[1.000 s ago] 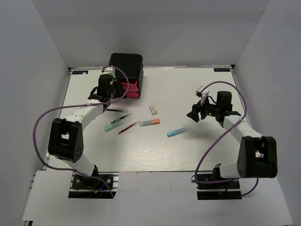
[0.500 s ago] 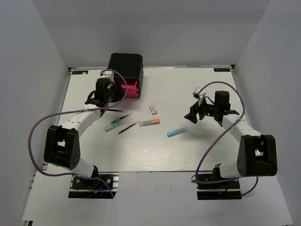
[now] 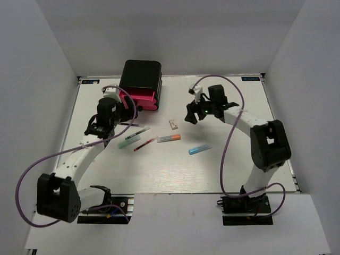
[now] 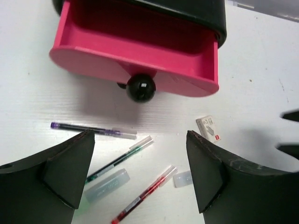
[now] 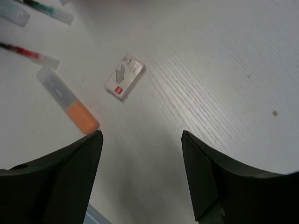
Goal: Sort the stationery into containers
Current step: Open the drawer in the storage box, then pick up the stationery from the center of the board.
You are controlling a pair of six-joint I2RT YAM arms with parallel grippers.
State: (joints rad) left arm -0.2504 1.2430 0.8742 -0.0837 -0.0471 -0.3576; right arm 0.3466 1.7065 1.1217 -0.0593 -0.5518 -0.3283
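The containers are a black box (image 3: 141, 76) with one pink drawer (image 4: 135, 46) pulled out, nothing showing inside it, its black knob (image 4: 141, 87) facing me. My left gripper (image 4: 140, 134) (image 3: 108, 120) hangs open just in front of the knob and holds nothing. Under it lie a dark pen (image 4: 93, 130), a green pen (image 4: 120, 158), a mint marker (image 4: 106, 185) and a red pen (image 4: 145, 193). My right gripper (image 5: 141, 134) (image 3: 192, 113) is open and empty above the table, near the white eraser (image 5: 124, 77) and the orange-grey marker (image 5: 67, 105).
A blue marker (image 3: 200, 149) lies apart from the rest, toward the near right. White walls enclose the table on three sides. Both arms' purple cables loop over the table.
My left gripper has opened and drawn back from the drawer's knob toward the near left. The right arm has swung left across the table to hover by the eraser.
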